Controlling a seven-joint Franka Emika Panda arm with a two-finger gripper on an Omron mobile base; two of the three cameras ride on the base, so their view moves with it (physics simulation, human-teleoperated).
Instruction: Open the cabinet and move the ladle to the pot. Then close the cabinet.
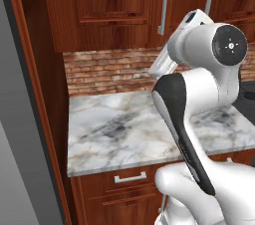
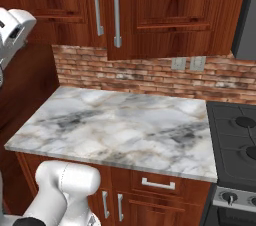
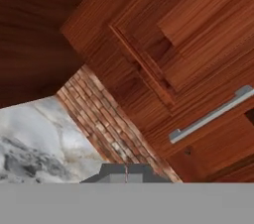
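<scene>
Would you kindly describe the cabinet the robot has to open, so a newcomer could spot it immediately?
Start at the marble counter and look up past the brick backsplash. The cabinet hangs there, reddish-brown, its left door shut and its right door slightly ajar. Its long vertical silver handles distinguish it from the base cabinets' short horizontal pulls.

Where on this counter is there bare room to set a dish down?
The marble counter lies bare from the brick backsplash to its front edge, and from the wood panel on its left to the stove on its right. The arm is towards the left.
</scene>
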